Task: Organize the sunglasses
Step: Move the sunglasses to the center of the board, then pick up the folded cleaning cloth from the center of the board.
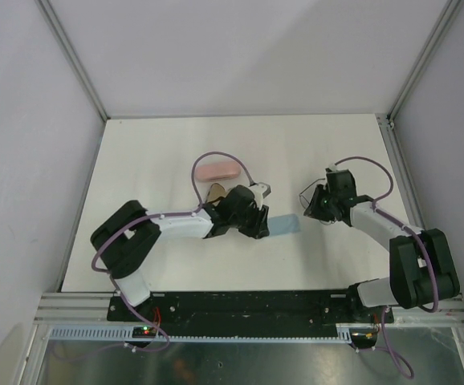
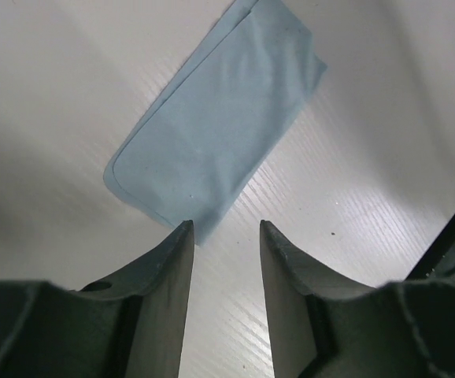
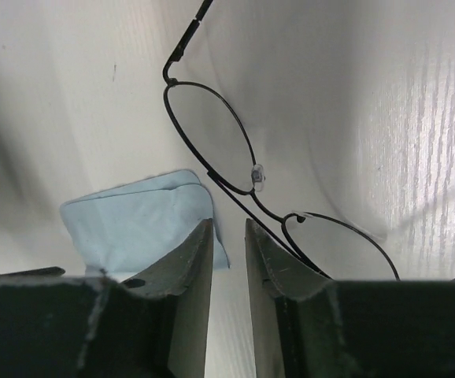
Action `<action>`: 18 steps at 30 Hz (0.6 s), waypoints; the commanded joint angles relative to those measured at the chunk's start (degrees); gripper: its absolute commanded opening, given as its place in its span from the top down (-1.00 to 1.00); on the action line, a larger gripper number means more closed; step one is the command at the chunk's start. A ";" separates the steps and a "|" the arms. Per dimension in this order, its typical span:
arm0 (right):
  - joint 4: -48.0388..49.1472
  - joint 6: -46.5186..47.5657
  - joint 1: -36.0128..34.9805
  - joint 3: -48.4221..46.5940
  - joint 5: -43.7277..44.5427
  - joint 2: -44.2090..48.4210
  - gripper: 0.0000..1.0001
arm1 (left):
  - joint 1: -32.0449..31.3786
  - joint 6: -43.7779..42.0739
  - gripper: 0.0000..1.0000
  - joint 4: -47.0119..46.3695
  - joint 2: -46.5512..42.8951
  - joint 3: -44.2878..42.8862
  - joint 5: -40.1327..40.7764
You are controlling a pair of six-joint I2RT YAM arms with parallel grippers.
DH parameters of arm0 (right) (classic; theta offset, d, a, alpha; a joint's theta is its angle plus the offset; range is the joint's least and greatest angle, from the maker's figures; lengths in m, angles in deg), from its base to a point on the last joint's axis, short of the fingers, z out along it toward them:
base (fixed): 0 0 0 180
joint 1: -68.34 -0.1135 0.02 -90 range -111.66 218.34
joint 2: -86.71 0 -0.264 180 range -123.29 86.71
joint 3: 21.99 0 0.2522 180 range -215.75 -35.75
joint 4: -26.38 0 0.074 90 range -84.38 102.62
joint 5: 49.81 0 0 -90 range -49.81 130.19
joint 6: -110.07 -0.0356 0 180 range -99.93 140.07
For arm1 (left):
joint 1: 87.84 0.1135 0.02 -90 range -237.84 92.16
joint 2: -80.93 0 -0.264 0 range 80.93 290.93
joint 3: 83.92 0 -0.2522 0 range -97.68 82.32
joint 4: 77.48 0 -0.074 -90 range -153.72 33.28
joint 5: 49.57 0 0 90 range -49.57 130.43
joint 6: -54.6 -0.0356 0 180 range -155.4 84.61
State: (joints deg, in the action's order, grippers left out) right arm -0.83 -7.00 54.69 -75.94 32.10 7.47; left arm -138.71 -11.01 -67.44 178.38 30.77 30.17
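Right wrist view: the right tool (image 3: 229,228) is seen with its fingers a narrow way apart, and nothing can be made out in the gap. The wire-framed sunglasses (image 3: 256,177) lie on the white surface (image 3: 353,94) just beyond it. They are unfolded, with rounded clear lenses, and the frame runs slantwise and is hidden behind the outer side of the right-hand finger. Whether the wire touches that finger cannot be told. A corner of the light blue cloth (image 3: 137,216) is spread flat just past the left-hand finger, beside the far lens.

The left tool (image 2: 226,228) is held with its fingers clearly apart and only bare surface between them. The nearest corner of the cloth is met at the tip of its left-hand finger, and the rest of the cloth stretches away ahead.

From the top view, the cloth is found between the two tools, one at each end of it. A pink oblong thing (image 1: 217,170) rests farther back, and a small brownish shape (image 1: 213,192) is half hidden behind the left wrist; what it is cannot be told.

The left arm (image 1: 176,227) is folded at an elbow far to the left, with its forearm stretched rightward to the middle of the surface. The right arm (image 1: 376,220) is bent at the right edge and is reached leftward and away from its base.
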 commanded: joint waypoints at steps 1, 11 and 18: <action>-0.55 3.38 0.76 -0.15 -2.46 1.10 0.39 | -0.30 -0.36 0.13 2.61 2.29 -3.27 0.39; -4.44 2.99 -9.45 -0.07 4.48 -0.35 0.28 | -0.29 2.54 0.15 5.56 -0.37 -0.47 3.88; -3.91 2.55 -11.50 -0.01 7.99 -3.88 0.32 | -0.28 3.48 0.18 6.50 -2.38 1.36 4.17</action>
State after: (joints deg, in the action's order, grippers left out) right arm -4.44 -4.29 43.78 -75.94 36.34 5.61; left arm -138.71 -8.61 -61.30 179.28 31.45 32.96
